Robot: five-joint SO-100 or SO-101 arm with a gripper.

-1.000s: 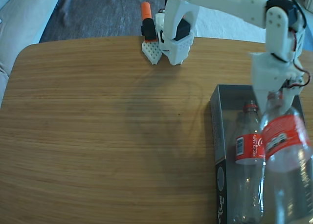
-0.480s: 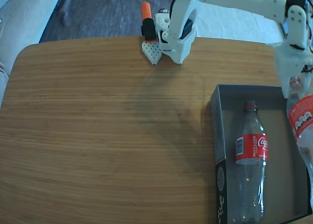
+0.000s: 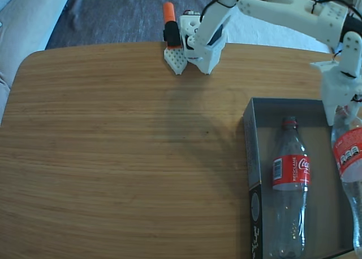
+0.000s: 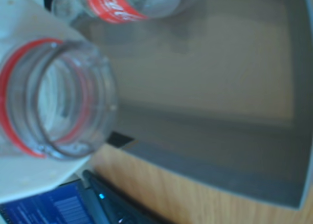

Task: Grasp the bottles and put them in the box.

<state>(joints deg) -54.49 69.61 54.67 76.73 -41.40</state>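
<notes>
Wooden bench (image 3: pixel 113 157) carries the box (image 3: pixel 253 157); 1 bottle (image 3: pixel 289 185) lies inside. My fingers (image 3: pixel 341 113) grip the 2nd bottle (image 3: pixel 352 168) by its neck; I should lower it gently beside the 1st.

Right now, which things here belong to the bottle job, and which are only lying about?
Job:
- gripper, shut on the held bottle
- bottle lying in the box
- box

Lying about:
- orange-and-black tool by the arm's base
- blue item, wrist view, unclear what

One bottle (image 3: pixel 289 185) fills the box's (image 3: pixel 251 157) left half.
</notes>
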